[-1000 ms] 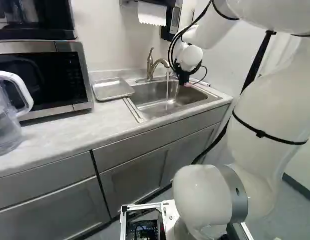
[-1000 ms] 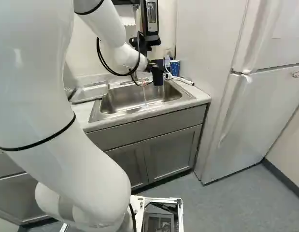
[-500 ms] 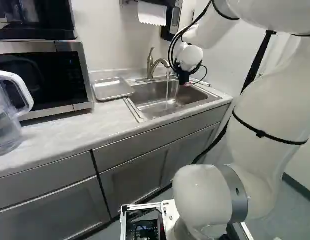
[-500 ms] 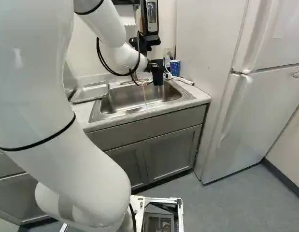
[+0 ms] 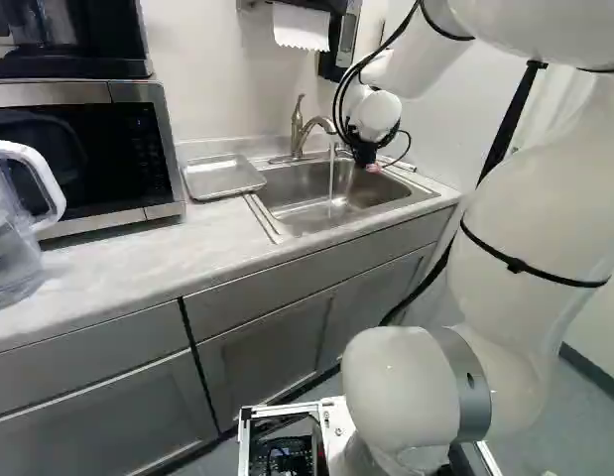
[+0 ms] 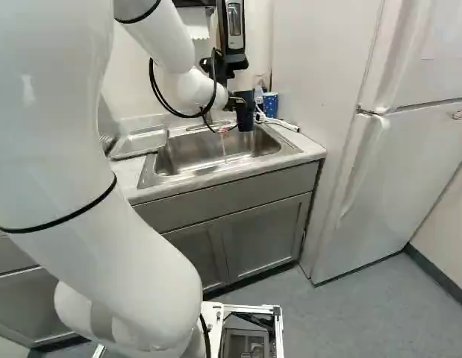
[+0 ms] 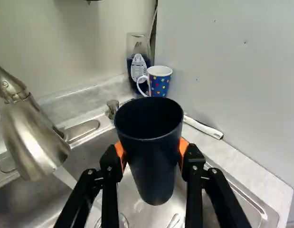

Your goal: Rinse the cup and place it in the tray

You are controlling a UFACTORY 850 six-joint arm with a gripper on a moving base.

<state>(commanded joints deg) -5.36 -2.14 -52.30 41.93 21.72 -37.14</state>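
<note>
My pincer (image 6: 241, 104) grasps one cup (image 7: 154, 161), an orange pad (image 7: 183, 148) pressing on either side of its wall. The cup stands roughly upright, mouth up, over the one sink (image 5: 300, 193). Wrist view, clock centred on the cup with twelve straight ahead of my pincer: one tap (image 7: 33, 142) at nine, its single stream of water (image 7: 65, 176) falling near eight, apart from the cup; one bottle (image 7: 138, 64) at twelve; one spotted mug (image 7: 159, 85) just beside it, towards one; one white handle (image 7: 203, 127) at two. The sink's rim passes from three to four, a strip of bench beyond it; open basin lies between cup and rim. Left base view, clock centred on the sink: one tray (image 5: 224, 178) lies on the bench (image 5: 138, 243) at nine, just beside the rim and well apart from the cup. Beyond it stand one microwave (image 5: 78, 164) and, nearer eight, one pitcher (image 5: 11, 233). The bench's front edge runs past six; bench top shows between it and the tray.
</note>
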